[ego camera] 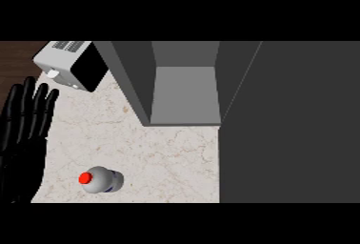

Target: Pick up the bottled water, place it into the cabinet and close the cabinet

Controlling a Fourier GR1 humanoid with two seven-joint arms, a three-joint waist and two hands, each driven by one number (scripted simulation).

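The bottled water (100, 180) stands upright on the marble counter (162, 147) at the lower left, seen from above: a pale body with a red cap. The grey cabinet (184, 90) is open at the top centre, its inner shelf bare. Its dark door (295, 124) swings out to the right and fills that side of the view. My left hand (25, 138) rests open at the left edge, fingers straight and pointing up, well left of the bottle and apart from it. My right hand does not show.
A white and black toaster (74, 64) sits at the top left, just left of the cabinet. Dark wooden floor (17, 55) shows beyond the counter's left edge.
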